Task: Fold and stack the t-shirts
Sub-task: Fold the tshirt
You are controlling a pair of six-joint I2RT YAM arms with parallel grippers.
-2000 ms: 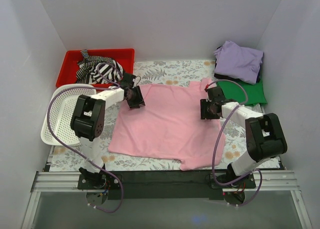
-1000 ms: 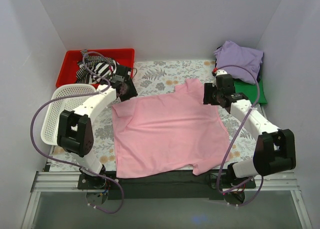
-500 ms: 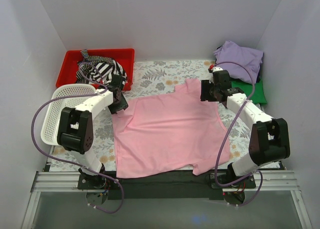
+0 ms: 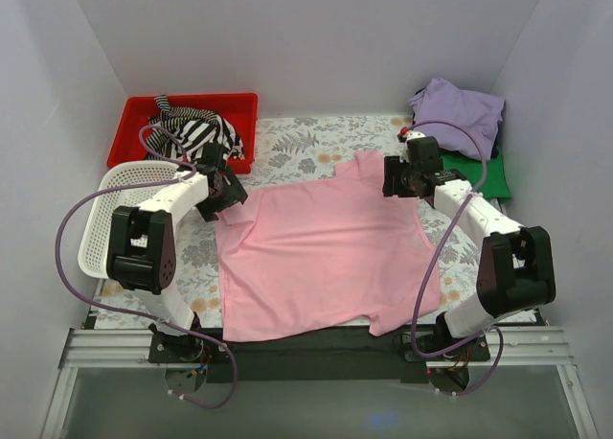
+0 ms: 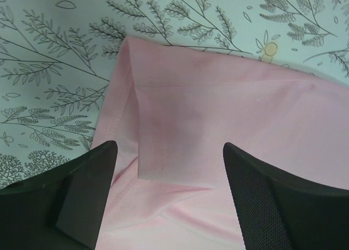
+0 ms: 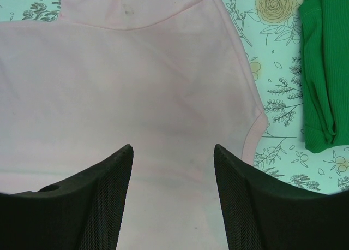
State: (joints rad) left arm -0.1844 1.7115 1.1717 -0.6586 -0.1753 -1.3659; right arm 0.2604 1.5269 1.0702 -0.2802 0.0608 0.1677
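Observation:
A light pink t-shirt (image 4: 326,252) lies spread flat on the floral tablecloth. My left gripper (image 4: 225,201) hovers open over its far left corner. In the left wrist view the folded pink corner (image 5: 218,113) lies below the left gripper (image 5: 169,149), with nothing between the fingers. My right gripper (image 4: 391,180) stands open over the shirt's far right side, by the sleeve. The right wrist view shows flat pink cloth (image 6: 136,70) under the right gripper (image 6: 172,149). A lavender t-shirt (image 4: 460,113) rests on a green one (image 4: 484,178) at the back right.
A red bin (image 4: 134,113) with a black-and-white striped garment (image 4: 187,132) stands at the back left. A white mesh basket (image 4: 101,223) sits at the left edge. The green tee (image 6: 322,70) lies close to the right of my right gripper. White walls enclose the table.
My left gripper has opened and let go of the shirt's far left corner, shifting slightly left. The pink shirt, pulled back earlier, now lies flat. The right arm has moved only slightly in the last half second.

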